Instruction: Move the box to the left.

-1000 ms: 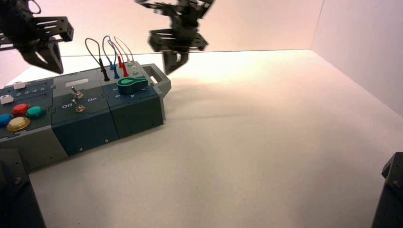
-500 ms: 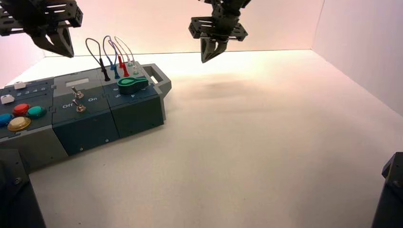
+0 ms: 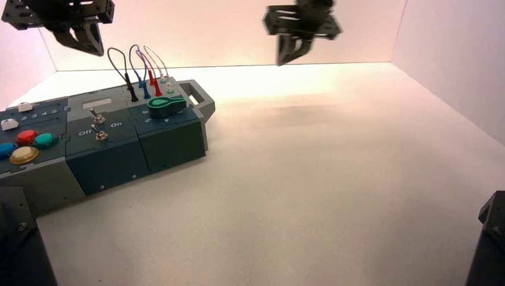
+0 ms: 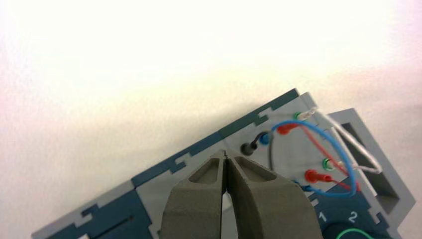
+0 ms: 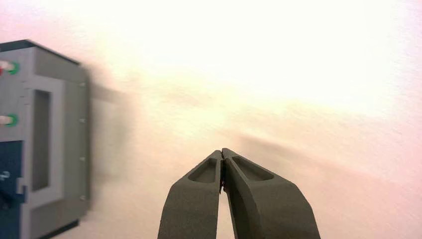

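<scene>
The box (image 3: 107,140) lies at the left side of the white table (image 3: 333,179), running past the near-left edge of the high view, its four coloured buttons (image 3: 25,146) nearest. Farther along come two toggle switches (image 3: 97,124), the green knob (image 3: 165,106) and looped wires (image 3: 140,71) (probably four leads). Above the back edge of the box's middle hangs the left gripper (image 3: 89,44), jaws together. The right gripper (image 3: 290,55) hovers well right of the box, jaws closed.
</scene>
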Controlling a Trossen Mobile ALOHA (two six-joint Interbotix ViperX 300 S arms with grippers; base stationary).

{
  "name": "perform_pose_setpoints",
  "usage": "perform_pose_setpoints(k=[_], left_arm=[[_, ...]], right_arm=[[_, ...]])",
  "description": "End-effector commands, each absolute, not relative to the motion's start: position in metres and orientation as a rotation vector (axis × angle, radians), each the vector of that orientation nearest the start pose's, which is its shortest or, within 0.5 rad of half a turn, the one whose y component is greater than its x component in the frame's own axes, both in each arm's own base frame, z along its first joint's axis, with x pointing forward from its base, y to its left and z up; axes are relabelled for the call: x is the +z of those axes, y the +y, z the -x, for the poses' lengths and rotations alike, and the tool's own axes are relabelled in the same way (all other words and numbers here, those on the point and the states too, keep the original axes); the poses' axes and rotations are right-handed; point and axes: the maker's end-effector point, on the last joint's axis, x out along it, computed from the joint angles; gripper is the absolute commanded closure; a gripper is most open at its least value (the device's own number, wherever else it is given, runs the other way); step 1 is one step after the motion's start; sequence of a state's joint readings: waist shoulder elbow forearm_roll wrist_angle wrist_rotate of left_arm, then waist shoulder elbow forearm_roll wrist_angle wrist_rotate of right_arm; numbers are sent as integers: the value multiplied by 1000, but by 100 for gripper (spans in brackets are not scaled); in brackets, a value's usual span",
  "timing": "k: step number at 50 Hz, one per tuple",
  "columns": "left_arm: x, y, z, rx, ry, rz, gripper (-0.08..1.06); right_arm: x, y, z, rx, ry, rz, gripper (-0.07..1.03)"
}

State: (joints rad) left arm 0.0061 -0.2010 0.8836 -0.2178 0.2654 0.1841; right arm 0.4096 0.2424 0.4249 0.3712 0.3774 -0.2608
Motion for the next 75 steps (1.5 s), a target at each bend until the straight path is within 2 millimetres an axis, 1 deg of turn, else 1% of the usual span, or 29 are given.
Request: perform_pose_setpoints(k=[1,5,9,15,18,19,22,25,31,36,43,53,64,75], left_arm=[[117,-13,-348,-48,867,33,100],[119,-16,-350,-54,835,22,100],[120,-20,-351,-61,809,14,100],[121,-27,-352,-76,788,4,100],[121,-28,-353,-78,787,3,100],[120,-32,-353,-87,779,-1,100],[120,-34,-353,-91,770,-5,100],[120,-39,-353,-100,754,-8,100],[120,-46,-352,-117,744,-13,100],[119,-49,-352,-124,747,-13,100],[115,-53,-351,-129,760,-7,100],[116,-57,-350,-139,756,-8,100],[116,-59,-350,-142,758,-3,100],[117,-62,-350,-151,757,-6,100]], right_arm=[[94,185,-409,413,966,37,98],[96,173,-402,388,943,30,98],[101,165,-395,373,916,25,98],[106,157,-386,357,890,19,98],[107,155,-384,355,887,18,98],[107,149,-380,341,883,11,98],[106,143,-376,329,879,8,98],[106,131,-369,301,866,-2,98],[111,108,-363,242,837,-36,98],[111,96,-357,210,816,-47,98],[106,91,-358,194,812,-49,98],[98,91,-359,189,832,-47,98],[99,91,-360,190,824,-46,98],[96,91,-359,189,835,-45,98]])
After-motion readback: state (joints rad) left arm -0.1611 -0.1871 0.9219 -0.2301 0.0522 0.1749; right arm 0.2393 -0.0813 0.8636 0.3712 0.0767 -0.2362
